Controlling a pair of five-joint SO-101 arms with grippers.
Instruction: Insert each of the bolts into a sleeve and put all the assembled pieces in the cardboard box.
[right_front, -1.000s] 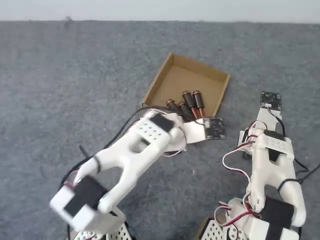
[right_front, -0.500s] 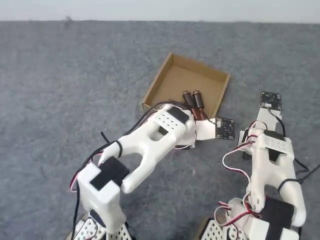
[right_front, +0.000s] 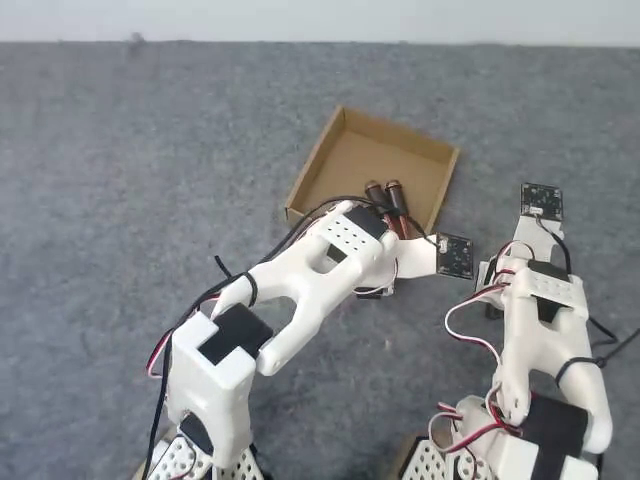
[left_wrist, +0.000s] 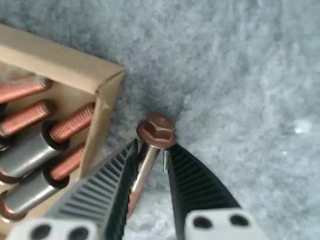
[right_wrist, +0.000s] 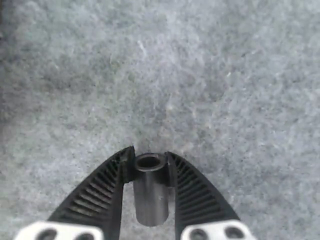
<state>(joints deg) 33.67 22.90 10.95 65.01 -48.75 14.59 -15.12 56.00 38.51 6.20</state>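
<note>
Left wrist view: left end effector (left_wrist: 150, 148) tight on bolt (left_wrist: 156, 131); right wrist view: right end effector (right_wrist: 150, 156) tight on sleeve (right_wrist: 151, 196)

One box (right_front: 400, 130), bolt (left_wrist: 156, 131), sleeve (right_wrist: 151, 192); four assemblies (left_wrist: 30, 150)

The tabletop (right_front: 120, 200) wears a fuzzy, matt grey felt-like cloth. The cardboard box (right_front: 372, 158) is plain matt brown card. The bolt (left_wrist: 156, 131) is coppery metal with a soft sheen, the sleeve (right_wrist: 151, 192) smooth dark metal. The fingers (right_wrist: 97, 200) are ribbed matt black plastic.
</note>
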